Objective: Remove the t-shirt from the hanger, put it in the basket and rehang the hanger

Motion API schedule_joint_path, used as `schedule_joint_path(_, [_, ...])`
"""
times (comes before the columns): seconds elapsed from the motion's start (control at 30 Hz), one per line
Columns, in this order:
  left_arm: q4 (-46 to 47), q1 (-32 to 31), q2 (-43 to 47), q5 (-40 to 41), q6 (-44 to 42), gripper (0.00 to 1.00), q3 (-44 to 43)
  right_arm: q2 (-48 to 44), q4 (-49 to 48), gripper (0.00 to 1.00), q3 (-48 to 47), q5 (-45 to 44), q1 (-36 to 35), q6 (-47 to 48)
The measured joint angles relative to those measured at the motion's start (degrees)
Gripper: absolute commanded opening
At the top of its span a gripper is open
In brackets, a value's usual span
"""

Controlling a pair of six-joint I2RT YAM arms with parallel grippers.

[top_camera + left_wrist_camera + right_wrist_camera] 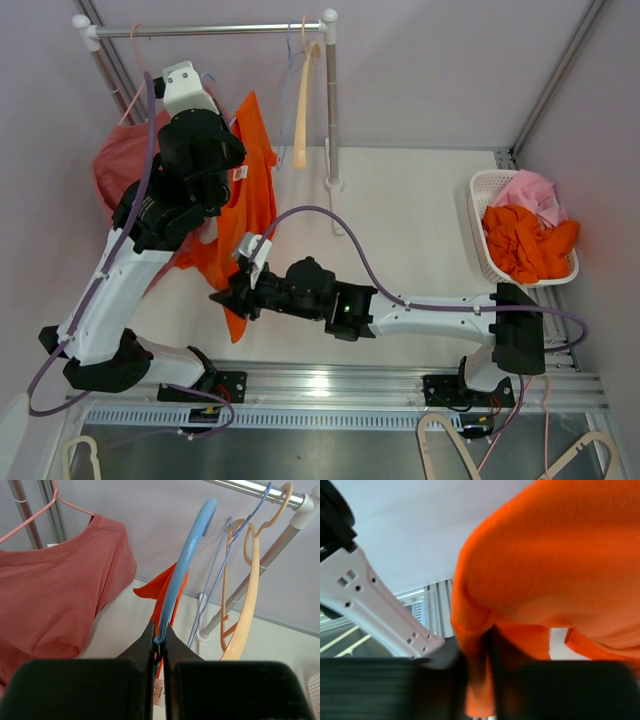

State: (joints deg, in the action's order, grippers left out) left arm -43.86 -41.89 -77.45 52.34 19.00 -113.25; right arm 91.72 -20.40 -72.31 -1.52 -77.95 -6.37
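- Orange cloth marks the t-shirt (258, 190) in the top external view. It hangs left of centre over the desk (420, 200), running down from beside the left arm (130, 270) to the right end effector (224, 298), which is still closing on its lower edge. A red shirt (118, 165) hangs further left under the rail (210, 30). A peach hanger (302, 100) hangs near the rail's right post. A white basket (478, 195) of clothes sits at the desk's right side.
- From the left wrist we see the left end effector (159, 642) pressed closed on the lower part of a blue hanger (186, 570). Orange fabric shows just behind that hanger, with the red shirt to the left and the peach hanger to the right.
- From the right wrist we see orange fabric filling the upper right and dropping between the dark, blurred fingers (435, 685). They are still closing on the cloth, not yet fully shut.
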Motion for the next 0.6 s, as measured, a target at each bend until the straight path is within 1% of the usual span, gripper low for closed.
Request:
schedule_joint_path(0.03, [0.0,0.0,0.0,0.0,-0.1,0.01,0.0,0.9,0.2,0.0,-1.1,-0.2,-0.1,-0.1])
schedule_joint_path(0.13, [0.9,0.2,0.0,-0.1,-1.6,0.01,0.0,2.2,1.6,0.0,-3.2,-0.4,-0.3,-0.2])
schedule_joint_path(0.2, [1.3,1.2,-0.1,-1.7,-2.1,0.01,0.0,1.8,2.7,0.0,-3.1,-1.2,-1.2,0.0])
schedule_joint_path(0.3, [1.1,5.3,-0.5,-6.0,-1.4,0.01,0.0,-1.1,3.6,0.0,0.4,-4.2,-4.5,-0.1])
schedule_joint_path(0.4, [0.3,8.7,-2.6,-7.6,-1.5,0.01,-1.5,-4.5,4.2,0.0,4.2,-7.4,-9.2,-1.1])
schedule_joint_path(0.5, [-1.6,9.6,-6.9,-8.1,-1.4,0.01,-6.3,-6.2,3.7,0.0,6.8,-10.1,-13.1,-3.1])
schedule_joint_path(0.6, [-3.2,9.5,-9.2,-9.5,-0.9,0.01,-8.5,-6.3,2.8,0.0,9.5,-11.0,-13.5,-5.4])
